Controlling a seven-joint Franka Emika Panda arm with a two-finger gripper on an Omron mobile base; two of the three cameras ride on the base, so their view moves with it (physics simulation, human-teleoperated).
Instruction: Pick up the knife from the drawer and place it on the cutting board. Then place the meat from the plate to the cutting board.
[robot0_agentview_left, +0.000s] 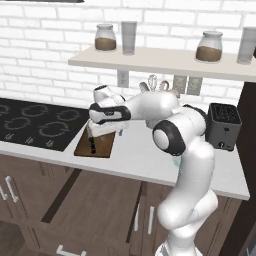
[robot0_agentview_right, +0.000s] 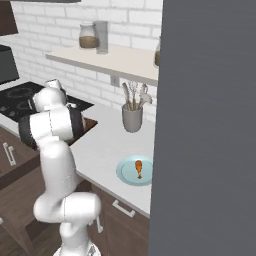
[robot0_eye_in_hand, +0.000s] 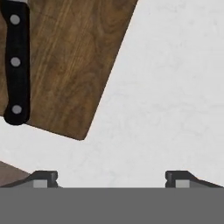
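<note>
Landmark: cutting board (robot0_agentview_left: 99, 144), flat on the pale counter (robot0_agentview_left: 150, 160), just right of the black cooktop (robot0_agentview_left: 35, 125). Knife (robot0_eye_in_hand: 16, 61) lying on the board, black riveted handle near the middle of the board's width, butt end close to the middle of the board's front edge; blade not visible in the hand view. Gripper (robot0_eye_in_hand: 111, 177) above the counter just off the board's corner, jaws spread wide, nothing between them, clear of the knife. Plate (robot0_agentview_right: 136, 171) well away from the board, further along the counter, past the grey utensil holder (robot0_agentview_right: 132, 117). Meat (robot0_agentview_right: 138, 168) resting on the plate. Drawer (robot0_agentview_left: 95, 210) pulled open, below the board.
</note>
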